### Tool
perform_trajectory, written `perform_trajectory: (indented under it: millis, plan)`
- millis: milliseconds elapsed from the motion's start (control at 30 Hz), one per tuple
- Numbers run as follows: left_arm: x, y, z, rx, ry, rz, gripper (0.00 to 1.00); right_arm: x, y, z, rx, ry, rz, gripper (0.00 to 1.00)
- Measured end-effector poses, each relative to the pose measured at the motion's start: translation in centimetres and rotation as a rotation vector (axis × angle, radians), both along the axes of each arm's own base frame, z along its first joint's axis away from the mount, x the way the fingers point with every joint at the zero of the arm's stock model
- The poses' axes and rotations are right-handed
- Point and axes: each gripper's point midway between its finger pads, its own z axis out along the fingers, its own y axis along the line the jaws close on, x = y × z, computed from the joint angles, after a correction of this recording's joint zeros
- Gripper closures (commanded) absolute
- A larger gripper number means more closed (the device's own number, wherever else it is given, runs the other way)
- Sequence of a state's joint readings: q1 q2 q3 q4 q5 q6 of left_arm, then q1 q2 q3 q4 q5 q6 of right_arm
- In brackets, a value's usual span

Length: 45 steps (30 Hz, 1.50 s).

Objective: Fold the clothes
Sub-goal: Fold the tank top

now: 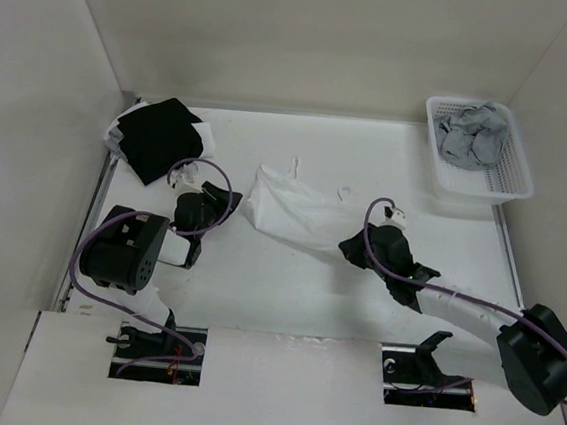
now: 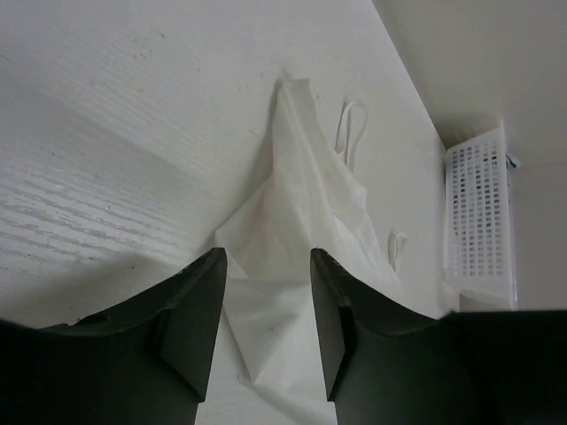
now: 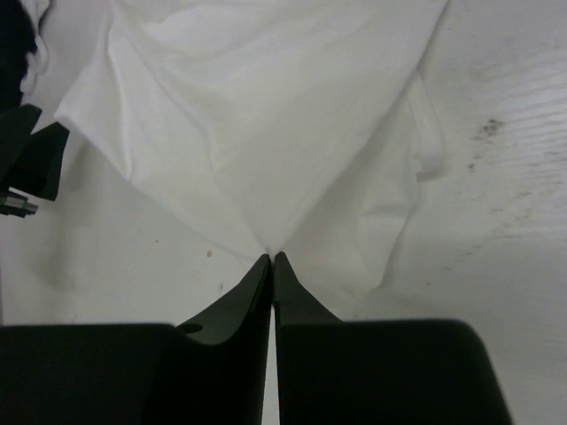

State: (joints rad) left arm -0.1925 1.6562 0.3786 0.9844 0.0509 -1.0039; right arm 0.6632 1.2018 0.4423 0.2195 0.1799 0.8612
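The clothes (image 1: 288, 213), a thin white camisole, lie crumpled on the table's middle, with two narrow straps (image 1: 344, 190) toward the far side. My right gripper (image 1: 346, 247) is at its near right corner. In the right wrist view the jaws (image 3: 272, 258) are shut, pinching a point of the white fabric (image 3: 266, 106). My left gripper (image 1: 232, 205) is at the camisole's left end. In the left wrist view it (image 2: 267, 266) stands open, with a corner of the cloth (image 2: 270, 328) lying between the fingers (image 2: 190, 328), untouched.
A black garment with white edges (image 1: 160, 135) lies at the back left. A white basket (image 1: 513, 179) holding grey garments (image 1: 472, 135) stands at the back right and shows in the left wrist view (image 2: 478, 212). White walls enclose the table.
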Motion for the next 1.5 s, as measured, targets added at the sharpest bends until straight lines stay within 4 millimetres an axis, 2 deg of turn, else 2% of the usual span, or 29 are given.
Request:
perform_trajectory:
  millis: [133,200,233,333,467,567,667,1067,1267,1500]
  plan:
    - [-1.9,-0.4,-1.8,-0.015,0.043,-0.021,0.64,0.0,-3.0,-0.8,-0.013,0.016,-0.071,0.93]
    - [-3.6,-0.4,-3.2,-0.010,0.079,-0.031,0.59,0.0,-4.3,-1.6,-0.028,0.040,-0.104,0.92]
    - [-4.2,-0.6,-3.2,-0.018,0.072,-0.039,0.58,0.0,-4.7,-1.9,-0.036,0.054,-0.114,0.92]
    - [-5.2,-1.4,-3.0,-0.023,0.047,-0.070,0.59,0.0,-5.2,-2.6,-0.043,0.079,-0.123,0.92]
    - [-7.2,-2.8,-3.2,-0.026,0.035,-0.135,0.65,-0.2,-5.7,-3.4,-0.043,0.107,-0.127,0.92]
    - [-8.3,-3.5,-3.3,-0.022,0.025,-0.170,0.59,-0.1,-6.3,-3.6,-0.035,0.119,-0.142,0.91]
    - [-8.3,-3.7,-3.0,-0.018,0.005,-0.179,0.55,0.1,-6.3,-3.6,-0.026,0.120,-0.142,0.91]
    - [-6.1,-5.3,-1.6,0.010,-0.060,-0.190,0.57,0.2,-5.9,-3.6,-0.014,0.120,-0.126,0.91]
    - [-5.0,-5.9,-1.9,0.019,-0.062,-0.194,0.69,0.1,-5.9,-3.7,-0.009,0.115,-0.123,0.90]
    - [-5.3,-5.9,-2.8,0.032,-0.029,-0.196,0.84,0.0,-5.9,-3.9,-0.009,0.120,-0.120,0.87]
